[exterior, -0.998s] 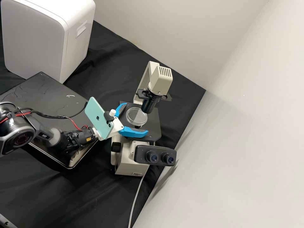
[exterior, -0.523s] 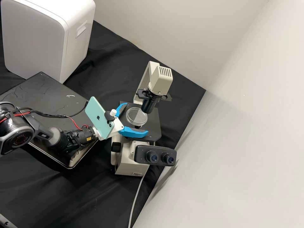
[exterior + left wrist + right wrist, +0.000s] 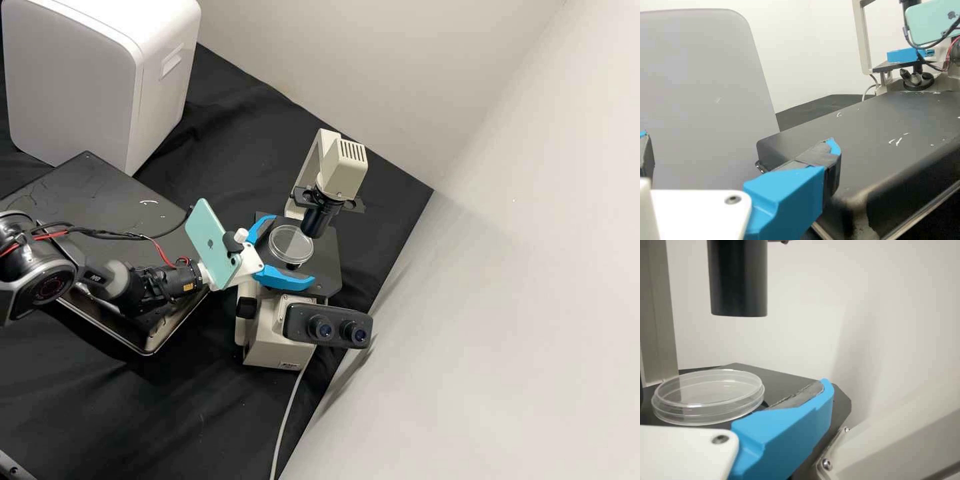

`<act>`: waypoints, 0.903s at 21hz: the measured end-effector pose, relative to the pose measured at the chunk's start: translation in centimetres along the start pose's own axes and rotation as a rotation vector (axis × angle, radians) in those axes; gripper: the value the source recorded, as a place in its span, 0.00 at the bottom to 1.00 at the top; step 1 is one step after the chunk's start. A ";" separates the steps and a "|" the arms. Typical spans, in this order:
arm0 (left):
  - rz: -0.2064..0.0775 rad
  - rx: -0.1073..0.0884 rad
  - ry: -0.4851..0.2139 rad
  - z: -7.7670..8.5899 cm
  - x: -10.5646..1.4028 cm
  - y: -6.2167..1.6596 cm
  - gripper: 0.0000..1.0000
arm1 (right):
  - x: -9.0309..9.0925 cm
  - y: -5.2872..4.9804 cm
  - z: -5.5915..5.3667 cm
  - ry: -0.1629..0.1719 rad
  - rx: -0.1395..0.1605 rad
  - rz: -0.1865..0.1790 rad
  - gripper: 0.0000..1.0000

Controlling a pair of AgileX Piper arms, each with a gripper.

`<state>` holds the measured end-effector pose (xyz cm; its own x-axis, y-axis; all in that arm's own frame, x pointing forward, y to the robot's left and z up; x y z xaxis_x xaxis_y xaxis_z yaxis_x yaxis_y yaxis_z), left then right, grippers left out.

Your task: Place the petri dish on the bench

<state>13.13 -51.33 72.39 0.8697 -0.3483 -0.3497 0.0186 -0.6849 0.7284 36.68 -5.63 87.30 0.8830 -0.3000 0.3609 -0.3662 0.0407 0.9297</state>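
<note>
Right pincer [image 3: 291, 251]: open, its jaws spread either side of the petri dish [image 3: 291, 242], gripping nothing. Whether either blue finger touches the rim you cannot tell from these views. The petri dish lies flat between the two fingers, straight ahead of the palm, so the closing line runs across its width. It is round, so you have no long axis to line up with. It sits on the black stage [image 3: 328, 265] of the microscope [image 3: 277, 337], directly under the lens barrel [image 3: 737, 277] and raised above the counter [image 3: 100, 400].

Judgement: you need only close on the rim, then draw clear of the lens barrel before lowering.

Left pincer [image 3: 737, 150]: open and empty, beside a black case [image 3: 880, 150], well apart from the petri dish. Your right arm is the nearer
</note>
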 end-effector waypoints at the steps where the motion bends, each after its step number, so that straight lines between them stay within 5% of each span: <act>1: 0.000 0.000 0.000 0.0 0.0 0.00 1.00 | 0.1 -0.1 0.0 -0.002 0.000 0.008 1.00; 6: -0.006 0.003 0.003 0.0 0.0 -0.11 1.00 | 0.2 -0.5 -0.3 -0.018 0.015 0.046 1.00; 14: -0.009 0.004 0.011 -0.2 0.1 -0.16 1.00 | 0.2 -0.7 -0.5 -0.029 0.017 0.056 1.00; 17: -0.009 0.004 0.011 -0.2 0.1 -0.16 1.00 | 0.0 -0.4 -0.9 -0.041 0.024 0.027 1.00; 18: -0.009 0.004 0.011 -0.2 0.1 -0.16 1.00 | 0.0 -0.3 -1.1 -0.022 0.022 -0.004 1.00; 19: -0.009 0.004 0.011 -0.2 0.1 -0.16 1.00 | -0.2 -0.5 -1.7 0.022 0.002 -0.073 1.00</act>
<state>13.29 -51.15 72.34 0.8751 -0.3349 -0.3493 0.0242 -0.6907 0.7228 37.16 -3.99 86.86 0.9137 -0.2806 0.2940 -0.3012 0.0179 0.9534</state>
